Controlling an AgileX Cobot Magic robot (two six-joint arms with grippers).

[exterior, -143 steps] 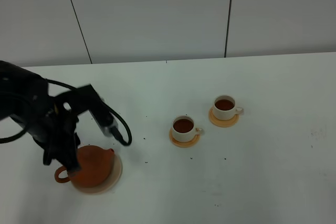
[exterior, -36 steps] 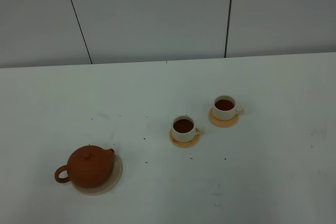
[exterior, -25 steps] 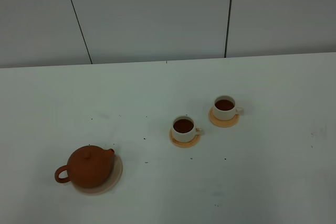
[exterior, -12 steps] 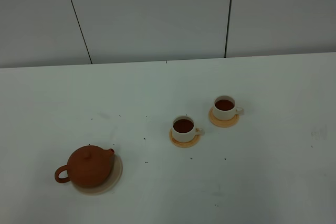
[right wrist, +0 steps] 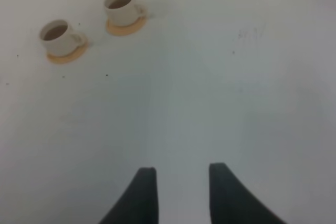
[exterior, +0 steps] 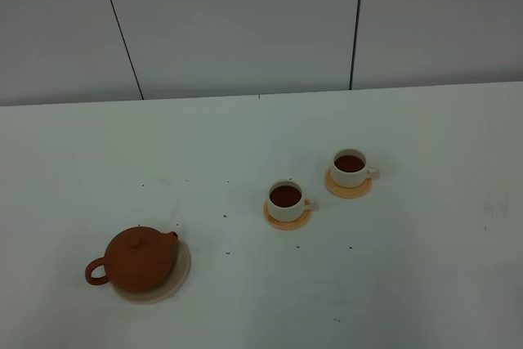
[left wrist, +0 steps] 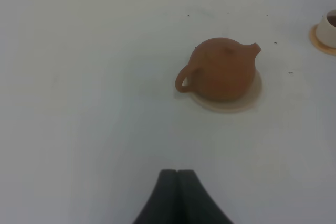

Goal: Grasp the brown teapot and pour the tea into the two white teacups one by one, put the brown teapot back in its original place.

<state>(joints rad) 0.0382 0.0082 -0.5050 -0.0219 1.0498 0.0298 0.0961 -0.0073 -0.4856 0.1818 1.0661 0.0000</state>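
brown teapot (exterior: pixel 139 260) seated on beige coaster (exterior: pixel 177 277), near left of desk (exterior: pixel 409 284). left end effector (left wrist: pixel 178 174) clenched, empty; right end effector (right wrist: pixel 182 174) released.

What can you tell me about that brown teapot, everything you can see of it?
The brown teapot is squat and round, a matte reddish-brown that looks like unglazed clay. It has a loop handle on one side, a short spout on the opposite side and a lid with a small knob. It stands upright on a pale round coaster wider than itself, on the white table, with its spout toward the two teacups. Nothing else touches it; no gripper is near it.
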